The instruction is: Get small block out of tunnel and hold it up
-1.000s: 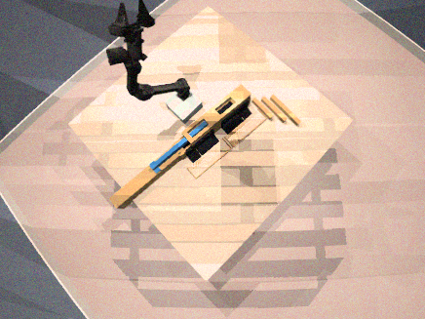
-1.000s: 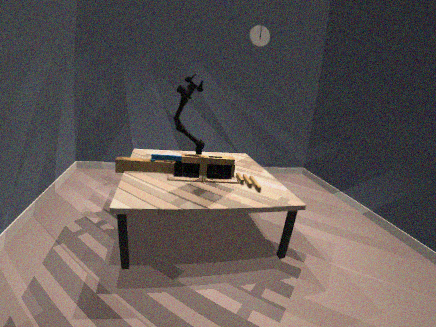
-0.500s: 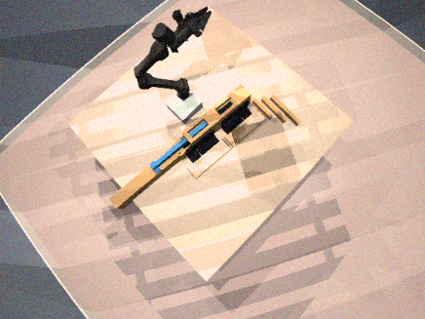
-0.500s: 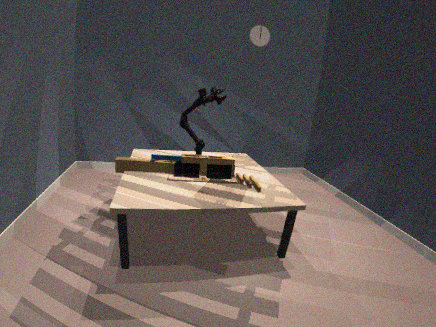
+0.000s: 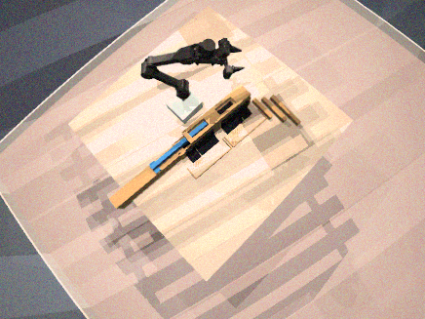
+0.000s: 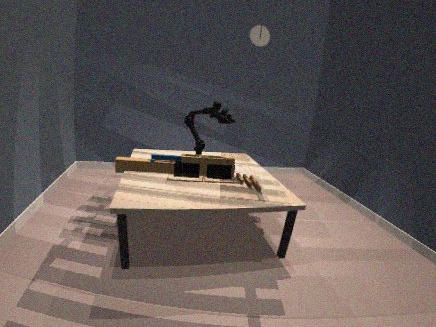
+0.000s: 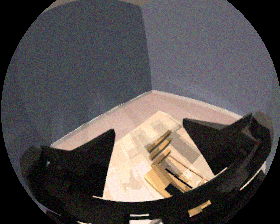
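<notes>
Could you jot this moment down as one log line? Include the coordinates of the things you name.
gripper [image 5: 240, 59] [image 6: 231, 119] [image 7: 149, 127]: open, nothing held | wooden tunnel [image 5: 240, 96] [image 6: 203, 161]: on table [image 5: 207, 251] [image 6: 210, 197] | small block: not visible

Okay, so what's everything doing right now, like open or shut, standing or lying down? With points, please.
Gripper [image 5: 239, 59] [image 7: 149, 127]: wide open, nothing in it, up above the table.
Arm [image 5: 168, 59] [image 6: 191, 122]: bent, raised.
Three loose rods [image 5: 274, 108] [image 6: 248, 180]: lying side by side.
Tunnel [image 5: 238, 96] [image 6: 202, 160]: lying lengthwise on the table, openings in its top and side.
Blue bar [image 5: 171, 154] [image 6: 166, 157]: lying lengthwise, partly in the tunnel.
</notes>
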`<action>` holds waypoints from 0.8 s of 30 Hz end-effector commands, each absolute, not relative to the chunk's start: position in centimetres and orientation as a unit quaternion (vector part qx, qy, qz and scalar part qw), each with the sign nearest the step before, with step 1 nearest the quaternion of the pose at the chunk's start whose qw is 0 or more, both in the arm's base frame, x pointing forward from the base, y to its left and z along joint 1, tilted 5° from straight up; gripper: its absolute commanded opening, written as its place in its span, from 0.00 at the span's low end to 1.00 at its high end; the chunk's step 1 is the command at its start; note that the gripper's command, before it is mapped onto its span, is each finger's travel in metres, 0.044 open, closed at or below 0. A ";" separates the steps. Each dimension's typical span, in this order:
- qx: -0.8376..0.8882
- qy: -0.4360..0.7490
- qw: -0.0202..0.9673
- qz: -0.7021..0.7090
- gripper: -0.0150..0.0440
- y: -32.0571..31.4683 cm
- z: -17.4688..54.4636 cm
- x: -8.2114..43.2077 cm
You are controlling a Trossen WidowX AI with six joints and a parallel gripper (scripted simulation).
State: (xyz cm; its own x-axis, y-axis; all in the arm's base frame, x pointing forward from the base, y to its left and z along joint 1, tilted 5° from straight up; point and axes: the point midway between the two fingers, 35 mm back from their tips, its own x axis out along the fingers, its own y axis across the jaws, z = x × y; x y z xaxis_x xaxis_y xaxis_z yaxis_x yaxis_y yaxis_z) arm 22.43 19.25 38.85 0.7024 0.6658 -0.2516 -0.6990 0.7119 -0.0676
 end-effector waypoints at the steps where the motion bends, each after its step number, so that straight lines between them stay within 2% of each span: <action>1: -0.037 0.212 0.930 0.298 1.00 17.4 33.1 24.9; 7: 0.032 0.358 0.919 0.161 1.00 13.4 24.5 26.8; 13: 0.097 0.467 0.879 0.006 1.00 8.5 16.9 26.2; 21: 0.106 0.476 0.873 -0.015 1.00 7.8 16.2 26.1; 24: 0.150 0.472 0.867 -0.066 1.00 5.2 16.4 27.5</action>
State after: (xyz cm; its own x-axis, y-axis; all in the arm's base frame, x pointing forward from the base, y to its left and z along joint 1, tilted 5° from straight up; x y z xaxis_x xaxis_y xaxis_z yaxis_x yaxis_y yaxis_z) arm 26.47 7.26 16.35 0.5506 0.0688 -0.8319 0.1509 0.9720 0.1802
